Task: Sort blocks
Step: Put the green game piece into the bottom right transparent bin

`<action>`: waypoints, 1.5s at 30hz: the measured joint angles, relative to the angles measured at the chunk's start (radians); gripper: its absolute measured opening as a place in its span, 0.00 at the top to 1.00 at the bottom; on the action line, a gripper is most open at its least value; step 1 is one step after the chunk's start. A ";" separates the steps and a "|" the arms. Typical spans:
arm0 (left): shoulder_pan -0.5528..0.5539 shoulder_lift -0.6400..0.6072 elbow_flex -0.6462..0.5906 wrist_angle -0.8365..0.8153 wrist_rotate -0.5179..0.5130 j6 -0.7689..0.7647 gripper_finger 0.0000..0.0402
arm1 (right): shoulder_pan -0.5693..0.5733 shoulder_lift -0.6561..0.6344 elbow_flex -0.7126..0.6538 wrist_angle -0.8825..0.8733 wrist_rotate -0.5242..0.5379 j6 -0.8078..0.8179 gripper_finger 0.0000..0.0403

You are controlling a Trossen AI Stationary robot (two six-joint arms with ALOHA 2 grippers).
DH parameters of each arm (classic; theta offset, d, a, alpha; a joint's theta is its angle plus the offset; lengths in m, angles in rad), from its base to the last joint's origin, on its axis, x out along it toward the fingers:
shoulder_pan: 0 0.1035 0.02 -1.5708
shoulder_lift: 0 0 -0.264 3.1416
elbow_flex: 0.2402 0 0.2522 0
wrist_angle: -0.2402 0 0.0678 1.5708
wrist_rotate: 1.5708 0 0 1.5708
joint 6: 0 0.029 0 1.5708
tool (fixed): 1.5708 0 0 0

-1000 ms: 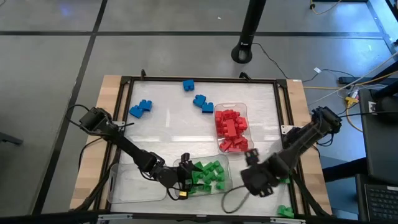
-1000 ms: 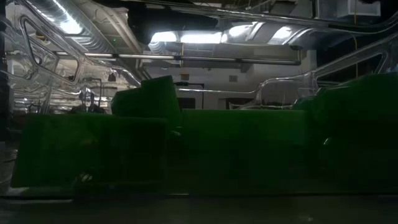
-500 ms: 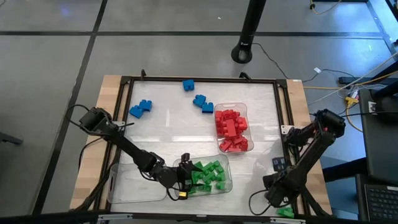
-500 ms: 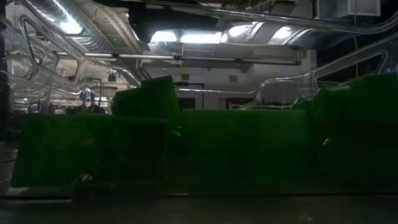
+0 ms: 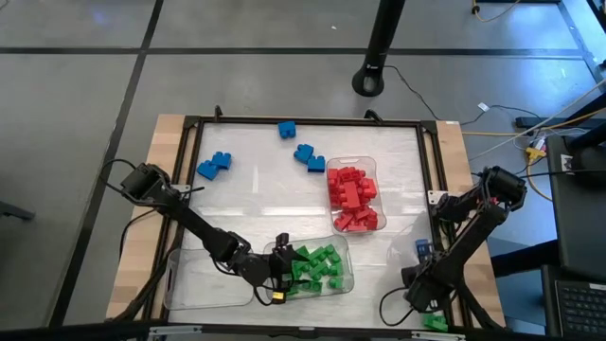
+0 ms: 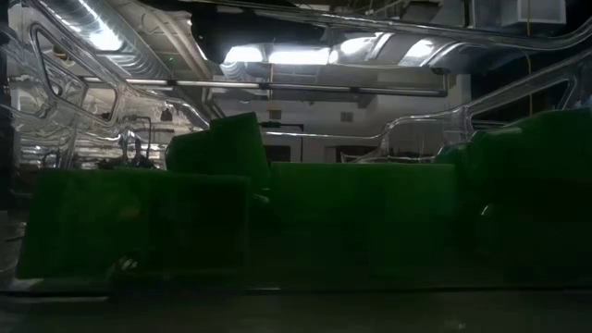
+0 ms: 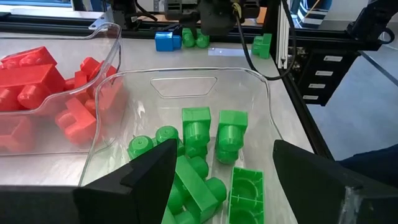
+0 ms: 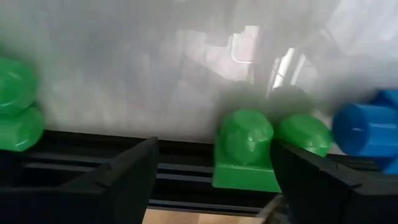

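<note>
In the high view green blocks point(image 5: 317, 267) lie in a clear tray point(image 5: 347, 248) near the table's near edge, and red blocks point(image 5: 353, 197) fill a second tray point(image 5: 370, 164). Blue blocks point(image 5: 215, 166) lie loose near the far edge. My left gripper point(image 5: 281, 270) hovers open at the green tray's left end, above its green blocks point(image 7: 205, 134). My right gripper point(image 5: 427, 303) is open and low at the near right corner. Its fingers stand on either side of a loose green block point(image 8: 244, 148) by the black frame rail, with a blue block point(image 8: 369, 127) beside it.
A third clear tray point(image 5: 194, 282) lies under my left arm at the near left. Two more blue blocks point(image 5: 287, 129) point(image 5: 308, 157) lie near the far edge. A blue block point(image 5: 422, 249) and a green block point(image 5: 435, 322) sit at the right near corner. A black frame point(image 5: 431, 161) rims the table.
My right gripper has swung from beside the green tray's right end toward the table's near right corner, then stayed there. A blue block by the right rail, earlier covered by the arm, now shows. My left gripper has kept still.
</note>
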 joint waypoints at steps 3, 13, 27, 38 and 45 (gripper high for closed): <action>0.000 0.000 0.000 0.000 0.000 0.000 0.36 | 0.000 0.000 -0.007 0.023 -0.012 0.002 0.24; 0.000 0.000 0.000 0.000 0.000 0.000 0.36 | 0.000 -0.003 -0.069 0.050 0.018 0.020 0.35; 0.000 0.000 0.000 -0.003 0.000 -0.004 0.36 | 0.002 -0.002 -0.078 0.034 0.101 0.022 0.69; -0.002 0.000 0.000 -0.003 0.000 -0.007 0.36 | 0.000 -0.003 -0.106 0.063 0.091 -0.001 0.73; -0.002 0.000 0.000 -0.003 0.000 -0.007 0.36 | 0.002 0.003 -0.054 0.042 0.106 -0.020 0.74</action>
